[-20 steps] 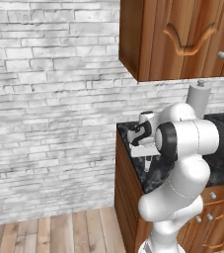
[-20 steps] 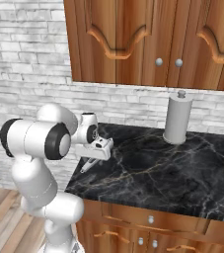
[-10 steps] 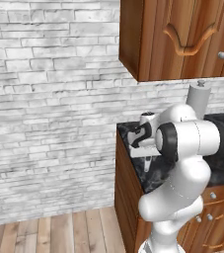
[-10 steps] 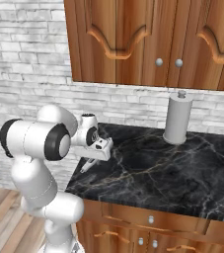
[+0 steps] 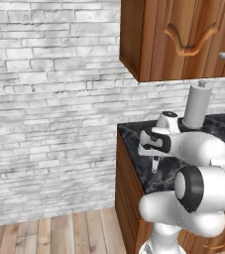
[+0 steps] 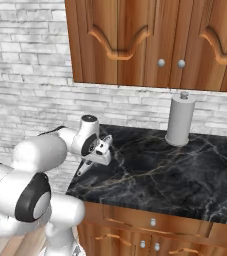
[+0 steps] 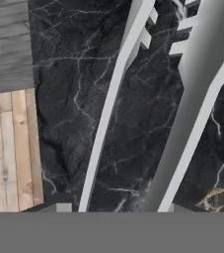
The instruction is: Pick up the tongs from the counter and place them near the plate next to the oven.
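While the slim silver-grey metal tongs (image 7: 133, 99) hang from the gripper over the left end of the counter, their two narrow arms run lengthwise through the hand view and spread toward ridged tips at its top. In the right base view the tongs (image 6: 84, 168) slant down and to the left below the hand, their tip close above the counter's left edge; whether it touches the stone I cannot tell. In the left base view a short grey length of them (image 5: 154, 164) points down from the hand. The two-finger gripper (image 6: 101, 152) is clamped on the tongs near their middle, fingers drawn in narrow around the metal. Beneath lies the glossy black marble counter (image 6: 175, 170) with thin white veins, set on reddish-brown wooden cabinets (image 6: 150, 232). A grey upright paper-towel roll (image 6: 180, 120) stands well apart at the back, against the whitish brick wall (image 5: 49, 109). Wooden wall cupboards (image 6: 155, 40) hang overhead.
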Robot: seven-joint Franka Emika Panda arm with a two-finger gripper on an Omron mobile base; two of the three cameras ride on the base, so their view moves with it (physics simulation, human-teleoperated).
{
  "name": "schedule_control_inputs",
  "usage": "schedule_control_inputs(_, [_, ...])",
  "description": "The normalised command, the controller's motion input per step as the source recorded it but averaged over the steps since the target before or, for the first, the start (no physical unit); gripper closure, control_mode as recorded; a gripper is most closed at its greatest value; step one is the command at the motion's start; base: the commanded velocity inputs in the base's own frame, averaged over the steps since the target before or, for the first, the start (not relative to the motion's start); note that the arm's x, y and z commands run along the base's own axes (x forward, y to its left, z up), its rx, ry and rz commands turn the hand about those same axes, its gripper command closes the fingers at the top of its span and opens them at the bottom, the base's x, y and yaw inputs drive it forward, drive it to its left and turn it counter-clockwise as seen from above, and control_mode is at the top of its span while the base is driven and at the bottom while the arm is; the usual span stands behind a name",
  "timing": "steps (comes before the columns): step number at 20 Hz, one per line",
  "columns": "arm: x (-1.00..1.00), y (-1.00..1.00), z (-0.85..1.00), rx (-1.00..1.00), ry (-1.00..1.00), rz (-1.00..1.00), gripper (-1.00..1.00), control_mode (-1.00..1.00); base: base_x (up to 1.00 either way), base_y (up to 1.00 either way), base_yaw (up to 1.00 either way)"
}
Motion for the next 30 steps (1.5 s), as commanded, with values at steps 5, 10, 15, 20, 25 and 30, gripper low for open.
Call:
schedule_control_inputs(5, [-0.45,0.01,0.96,0.06,-0.24,0.1,1.0,-1.0,0.0,0.0,0.0])
schedule_control_inputs(10, [-0.3,0.07,0.87,0.0,-0.2,0.14,1.0,-1.0,0.0,0.0,0.0])
schedule_control_inputs(15, [-0.44,0.11,0.38,0.0,-0.15,0.21,1.0,-1.0,0.0,0.0,0.0])
schedule_control_inputs(20, [-0.17,0.1,0.07,0.0,-0.06,0.1,1.0,1.0,-0.22,0.26,0.28])
schedule_control_inputs(25, [0.0,0.0,0.0,0.0,0.0,0.0,1.0,1.0,-0.09,0.52,0.69])
schedule_control_inputs(30, [0.0,0.0,0.0,0.0,0.0,0.0,1.0,1.0,0.0,0.53,0.78])
